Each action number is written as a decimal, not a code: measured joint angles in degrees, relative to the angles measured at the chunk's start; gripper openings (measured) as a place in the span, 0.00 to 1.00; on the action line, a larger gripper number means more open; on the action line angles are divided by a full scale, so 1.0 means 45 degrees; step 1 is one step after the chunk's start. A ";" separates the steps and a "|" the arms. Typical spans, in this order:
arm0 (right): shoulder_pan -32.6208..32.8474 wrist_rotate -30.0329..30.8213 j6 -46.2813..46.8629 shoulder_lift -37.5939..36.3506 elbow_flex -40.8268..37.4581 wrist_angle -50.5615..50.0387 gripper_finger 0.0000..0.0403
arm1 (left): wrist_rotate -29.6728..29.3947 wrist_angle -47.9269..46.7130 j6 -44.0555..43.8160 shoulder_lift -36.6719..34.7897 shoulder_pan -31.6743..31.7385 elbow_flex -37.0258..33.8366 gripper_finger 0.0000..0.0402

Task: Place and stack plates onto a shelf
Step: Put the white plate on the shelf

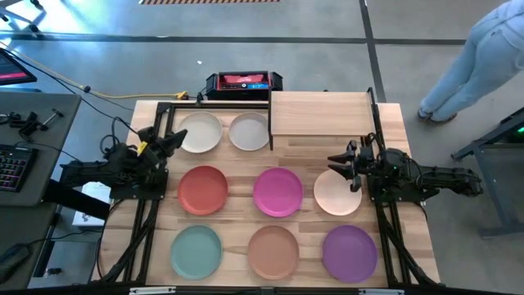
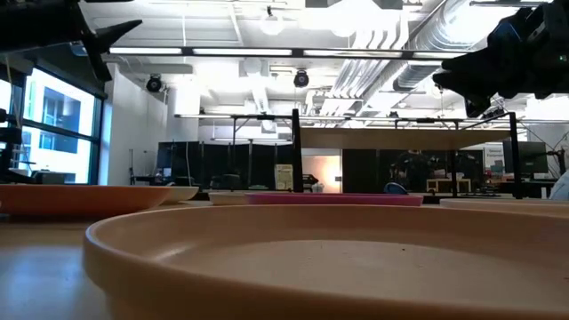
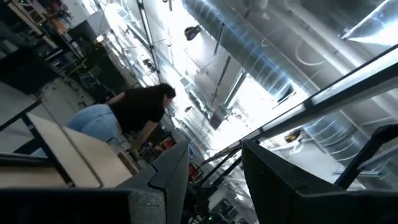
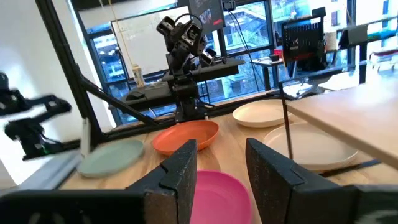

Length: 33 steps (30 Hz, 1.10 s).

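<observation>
Your eight plates lie flat on the tabletop [image 1: 409,238]: the two off-white plates [image 1: 201,131] upper left, beside the bare shelf [image 1: 321,113] at upper centre. Left gripper [image 1: 173,141] hangs at frame left, right gripper [image 1: 340,162] over the peach plate [image 1: 336,197]; both have fingers spread, holding nothing.

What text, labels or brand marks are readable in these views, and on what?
None readable.
Red and black device behind the table: label too blurred to read.
Poster in the room, low view: too small to read.
The plates and the shelf: no markings visible.
</observation>
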 joint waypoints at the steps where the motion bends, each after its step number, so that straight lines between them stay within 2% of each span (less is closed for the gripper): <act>1: 0.0000 0.0000 0.0433 0.0000 0.0000 0.0004 0.30 | 0.0002 0.0105 -0.0005 0.0000 0.0000 0.0000 0.34; 5: 0.0000 0.0058 0.2121 0.0000 0.0004 0.0008 0.30 | 0.0011 -0.0027 -0.0005 0.0017 0.0000 0.0237 0.34; 11: -0.0008 0.1123 0.3714 0.0000 0.0024 0.1153 0.30 | 0.0445 -0.0049 0.0976 0.0679 0.0000 0.1448 0.34; 18: 0.0000 0.1135 0.2496 0.0137 0.1866 0.1502 0.30 | 0.0448 -0.0086 0.2758 0.1929 -0.0001 0.2946 0.34; 22: 0.0000 0.1453 0.1292 0.0651 0.3648 -0.0186 0.30 | 0.0451 -0.0145 0.3101 0.2598 0.0000 0.3434 0.34; 27: 0.0000 0.2243 0.0156 0.1804 0.6246 -0.4153 0.30 | 0.0834 -0.0180 0.3118 0.3204 0.0000 0.3609 0.34; 33: 0.0000 0.2574 0.1174 0.3476 0.8682 -0.7231 0.34 | 0.0868 -0.1016 0.2664 0.3434 0.0000 0.3609 0.34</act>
